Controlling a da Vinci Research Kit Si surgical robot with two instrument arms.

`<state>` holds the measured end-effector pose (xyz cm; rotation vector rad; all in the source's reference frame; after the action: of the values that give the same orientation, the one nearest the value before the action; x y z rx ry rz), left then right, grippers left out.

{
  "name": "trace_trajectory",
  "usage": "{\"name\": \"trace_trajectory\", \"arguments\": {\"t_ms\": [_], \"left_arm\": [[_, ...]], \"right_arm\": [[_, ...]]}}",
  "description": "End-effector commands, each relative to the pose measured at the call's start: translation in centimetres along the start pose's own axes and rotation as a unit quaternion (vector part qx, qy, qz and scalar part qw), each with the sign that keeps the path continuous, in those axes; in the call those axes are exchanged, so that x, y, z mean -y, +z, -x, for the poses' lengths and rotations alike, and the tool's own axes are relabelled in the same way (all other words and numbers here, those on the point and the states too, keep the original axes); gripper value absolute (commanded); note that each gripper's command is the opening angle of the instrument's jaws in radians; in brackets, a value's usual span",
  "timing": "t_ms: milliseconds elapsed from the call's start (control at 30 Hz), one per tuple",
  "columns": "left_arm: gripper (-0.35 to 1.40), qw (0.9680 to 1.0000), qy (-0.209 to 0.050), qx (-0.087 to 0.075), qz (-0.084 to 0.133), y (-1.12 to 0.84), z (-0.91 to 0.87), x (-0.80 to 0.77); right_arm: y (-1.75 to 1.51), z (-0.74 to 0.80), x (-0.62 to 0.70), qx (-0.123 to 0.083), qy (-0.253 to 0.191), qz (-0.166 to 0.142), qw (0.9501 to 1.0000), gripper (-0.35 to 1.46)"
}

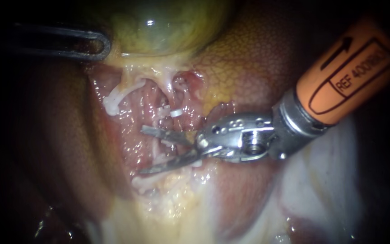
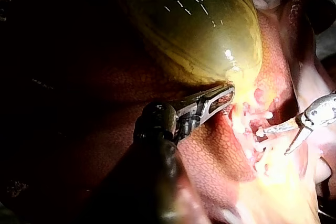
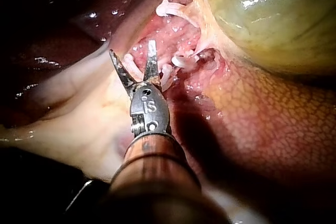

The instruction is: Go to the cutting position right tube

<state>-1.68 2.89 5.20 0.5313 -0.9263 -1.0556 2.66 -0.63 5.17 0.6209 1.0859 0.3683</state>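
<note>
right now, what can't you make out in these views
- Endoscope view: the left instrument has its shaft lost in darkness toward the edge.
- Endoscope view: the pale strands between the open blades of the right instrument blur together; which one is the tube is unclear.
- Endoscope view: the white clip is too small to show what it grips.

Orange shaft of right instrument (image 1: 141, 150) bearing printed label (image 1: 355, 74) with arrow, stamped characters (image 3: 148, 105) on its wrist

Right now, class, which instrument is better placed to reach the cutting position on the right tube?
Right. The right instrument, blades open, sits at the right tube just below its clip. The left instrument is up beside the gallbladder, away from it.
</note>
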Motion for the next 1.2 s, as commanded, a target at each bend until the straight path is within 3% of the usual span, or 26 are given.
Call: {"name": "trace_trajectory", "arguments": {"t_ms": [33, 200, 467, 633, 933, 1067, 1200], "left_arm": [[-0.35, 1.0, 0.0, 0.0, 0.0, 0.0, 0.0, 0.0], [-0.35, 1.0, 0.0, 0.0, 0.0, 0.0, 0.0, 0.0], [-0.35, 1.0, 0.0, 0.0, 0.0, 0.0, 0.0, 0.0], [-0.35, 1.0, 0.0, 0.0, 0.0, 0.01, 0.0, 0.0], [-0.35, 1.0, 0.0, 0.0, 0.0, 0.01, 0.0, 0.0], [-0.35, 1.0, 0.0, 0.0, 0.0, 0.01, 0.0, 0.0], [-0.35, 1.0, 0.0, 0.0, 0.0, 0.01, 0.0, 0.0]], "right_arm": [[-0.07, 0.01, -0.01, 0.001, 0.006, 0.0, 1.0, 1.15], [-0.27, 0.09, -0.07, 0.022, 0.019, -0.003, 0.9996, 1.11], [-0.44, 0.31, -0.35, 0.04, 0.047, 0.0, 0.9981, 1.08], [-0.4, 0.43, -0.44, 0.054, 0.074, 0.004, 0.9958, 1.06], [-0.18, 0.57, -0.58, 0.056, 0.105, -0.007, 0.9929, 1.05], [-0.11, 0.6, -0.64, 0.04, 0.108, -0.032, 0.9928, 1.05], [-0.05, 0.58, -0.69, 0.009, 0.094, -0.07, 0.9931, 1.05]]}}
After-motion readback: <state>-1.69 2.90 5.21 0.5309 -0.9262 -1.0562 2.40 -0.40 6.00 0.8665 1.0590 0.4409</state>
